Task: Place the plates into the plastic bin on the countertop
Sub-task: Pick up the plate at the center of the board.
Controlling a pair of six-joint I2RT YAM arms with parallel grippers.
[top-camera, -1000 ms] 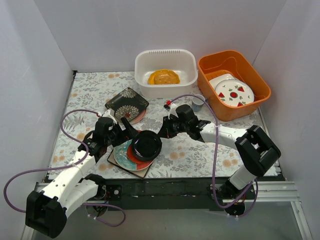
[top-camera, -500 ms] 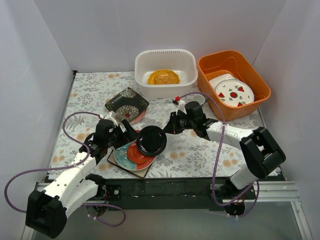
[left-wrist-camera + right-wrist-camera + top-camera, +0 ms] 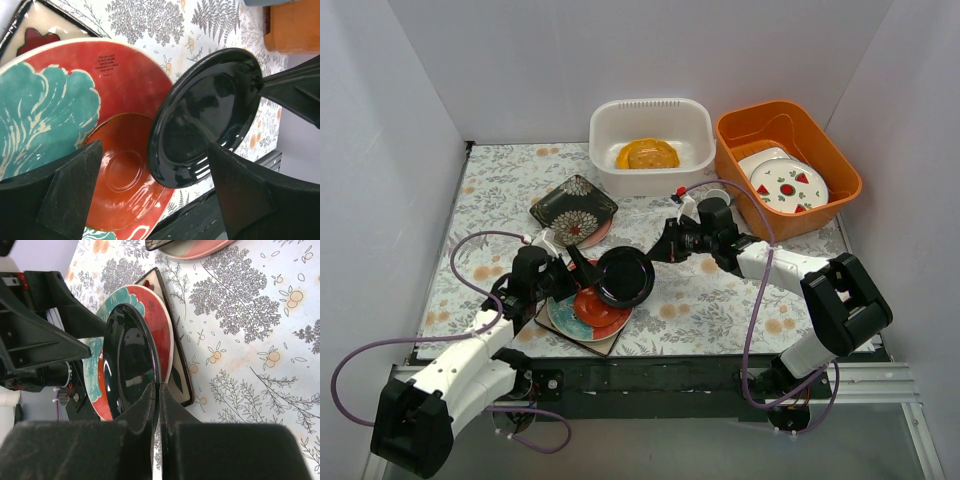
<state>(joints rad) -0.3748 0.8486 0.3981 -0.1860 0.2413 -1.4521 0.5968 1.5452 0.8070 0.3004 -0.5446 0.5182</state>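
My right gripper (image 3: 655, 256) is shut on the rim of the dark brown round plate (image 3: 625, 277) and holds it tilted above the stack; the pinch shows in the right wrist view (image 3: 159, 390). The stack is a red round plate (image 3: 600, 306) on a teal-striped plate (image 3: 563, 312) on a cream square plate (image 3: 582, 338). My left gripper (image 3: 574, 272) is open beside the stack, its fingers (image 3: 70, 195) straddling the red plate (image 3: 120, 170) and the dark plate (image 3: 207, 117). The white plastic bin (image 3: 605, 125) holds the yellow-orange plate (image 3: 647, 155).
A black white-flowered square plate (image 3: 572, 205) lies on a pink plate (image 3: 598, 236) at mid-left of the fern-printed countertop (image 3: 720, 300). An orange tub (image 3: 830, 150) with white fruit-marked plates (image 3: 786, 184) stands right of the bin. Purple cables loop by both arms.
My right gripper has moved the dark brown plate slightly up and to the right toward the back, uncovering more of the red plate. My left gripper has shifted slightly.
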